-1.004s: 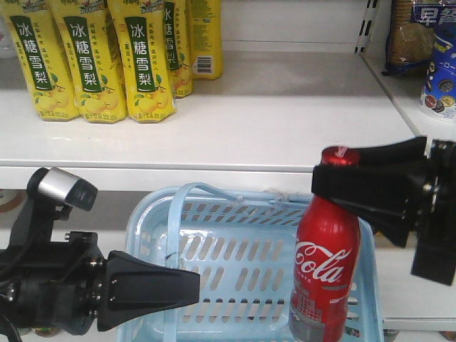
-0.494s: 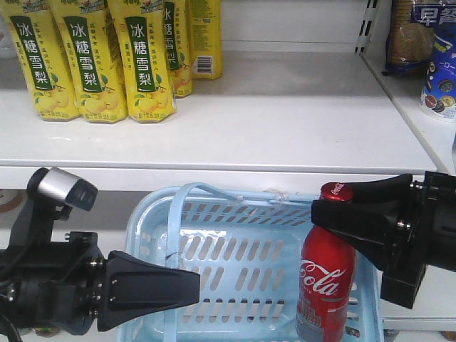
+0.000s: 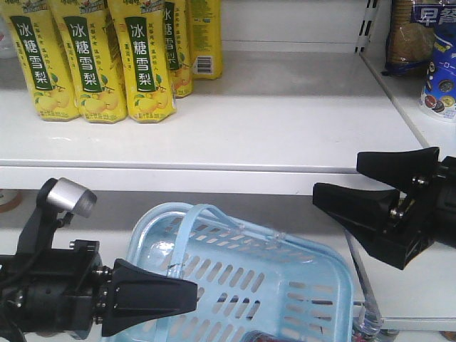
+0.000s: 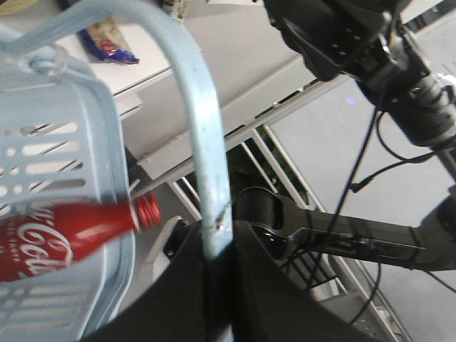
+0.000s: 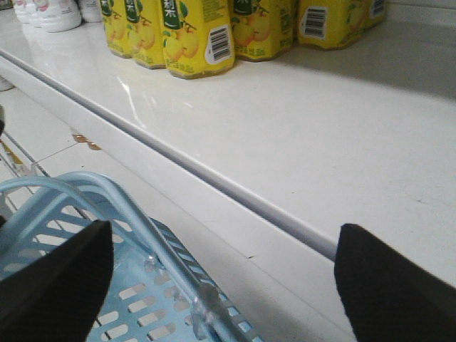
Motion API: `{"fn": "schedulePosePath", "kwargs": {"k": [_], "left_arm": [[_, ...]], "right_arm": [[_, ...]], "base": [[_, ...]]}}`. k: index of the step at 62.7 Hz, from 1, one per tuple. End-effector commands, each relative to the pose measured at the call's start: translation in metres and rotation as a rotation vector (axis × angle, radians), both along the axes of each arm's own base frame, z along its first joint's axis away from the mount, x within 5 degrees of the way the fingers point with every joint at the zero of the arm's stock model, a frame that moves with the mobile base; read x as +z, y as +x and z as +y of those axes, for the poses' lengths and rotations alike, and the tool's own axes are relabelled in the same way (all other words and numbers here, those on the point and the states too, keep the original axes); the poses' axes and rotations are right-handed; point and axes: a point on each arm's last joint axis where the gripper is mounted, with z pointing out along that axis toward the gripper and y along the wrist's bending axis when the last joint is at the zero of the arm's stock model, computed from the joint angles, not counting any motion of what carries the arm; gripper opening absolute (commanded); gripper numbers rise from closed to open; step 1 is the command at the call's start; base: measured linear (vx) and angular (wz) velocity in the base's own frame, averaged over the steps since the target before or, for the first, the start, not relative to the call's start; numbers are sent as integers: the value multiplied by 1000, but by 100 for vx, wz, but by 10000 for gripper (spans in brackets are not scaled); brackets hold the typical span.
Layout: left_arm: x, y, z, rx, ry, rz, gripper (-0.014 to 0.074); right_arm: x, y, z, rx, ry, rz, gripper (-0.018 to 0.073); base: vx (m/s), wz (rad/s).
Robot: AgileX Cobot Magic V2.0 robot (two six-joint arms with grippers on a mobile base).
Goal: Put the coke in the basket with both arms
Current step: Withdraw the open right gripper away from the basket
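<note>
The pale blue basket (image 3: pixel 249 285) hangs tilted below the shelf, its right side lower. My left gripper (image 3: pixel 191 293) is shut on one of its thin swing handles (image 4: pixel 212 164), seen clamped between the black jaws of the left gripper (image 4: pixel 217 249). The red coke (image 4: pixel 64 235) lies on its side inside the basket (image 4: pixel 64 142), cap pointing out over the rim; the front view shows only a bit of it at the bottom edge. My right gripper (image 3: pixel 336 177) hovers above the basket's right end, open and empty. In the right wrist view the right gripper (image 5: pixel 221 285) spreads wide over the basket (image 5: pixel 107 306).
Yellow drink bottles (image 3: pixel 92 64) stand at the back left of the white shelf (image 3: pixel 271 121). Snack packs (image 3: pixel 427 50) sit on the shelf to the right. The shelf's front lip (image 5: pixel 214 182) runs just above the basket.
The right gripper let go of the coke, opened and came down. The bottle dropped almost out of the front view into the basket, which tipped down on its right. The left gripper sank slightly.
</note>
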Motion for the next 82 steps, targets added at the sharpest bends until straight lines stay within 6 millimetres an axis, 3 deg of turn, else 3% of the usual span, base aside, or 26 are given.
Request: {"fn": "schedulePosePath", "kwargs": {"k": [1,6,15,26,33,43,49,82], "left_arm": [[38,-14,-1,-147,-287,-27,-6],[38,-14,-1,-147,-287,-27,-6],[38,-14,-1,-147,-287,-27,-6],[38,-14,-1,-147,-287,-27,-6],[38,-14,-1,-147,-287,-27,-6],[38,-14,-1,-147,-287,-27,-6],[38,-14,-1,-147,-287,-27,-6],[38,-14,-1,-147,-287,-27,-6]], "right_arm": [[18,-5,-3,-36,19,-75,515],[25,-15,-4,-52,33,-98,372],[41,-44,-6,-48,85,-171,-15],[55,-95,-9,-32,139,-309,-4],[33,-113,-14,-75,151,-334,-4],[-13,-117,-19,-142,164,-271,-4],[-28,-119,-19,-147,161,-256,-4],[-33,-121,-17,-122,156,-247,-4]], "base": [[0,0],[0,0],[0,0],[0,0],[0,0],[0,0],[0,0],[0,0]]}}
